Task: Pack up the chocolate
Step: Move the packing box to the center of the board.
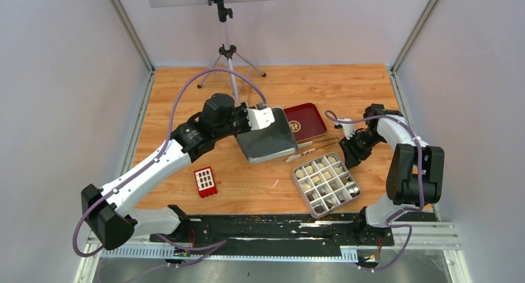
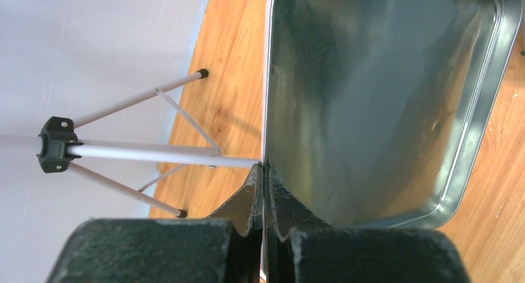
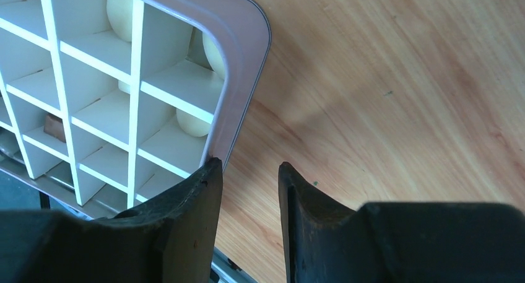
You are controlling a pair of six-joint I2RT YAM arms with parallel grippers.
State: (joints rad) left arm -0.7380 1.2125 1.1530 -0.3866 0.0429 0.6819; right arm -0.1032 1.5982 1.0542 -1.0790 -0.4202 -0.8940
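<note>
Chocolate [image 1: 308, 169]: we see cream and dark pieces sitting in the white cells of the divider tray [image 1: 309, 202], near right on the bench [image 1: 347, 91]; some cells look bare.
Left tool [image 2: 264, 171]: pressed together on the far left rim of the silver tin [image 2: 384, 97], pinching its wall. The tin looks tipped up with its hollow side open; we judge this readies it to take the tray.
Right tool [image 3: 247, 168]: partly spread, only bare wood in the gap. One finger touches the tray's outer corner; we judge it is lining up on that rim.
Red lid [image 1: 305, 122]: lies flat just right of the tin, we judge parked out of the way.
Writing: we make out a round gold emblem on the lid, too small to read; the red block [image 1: 205, 181] shows dark squares on a white panel, no words; no brand shows on the tin.
</note>
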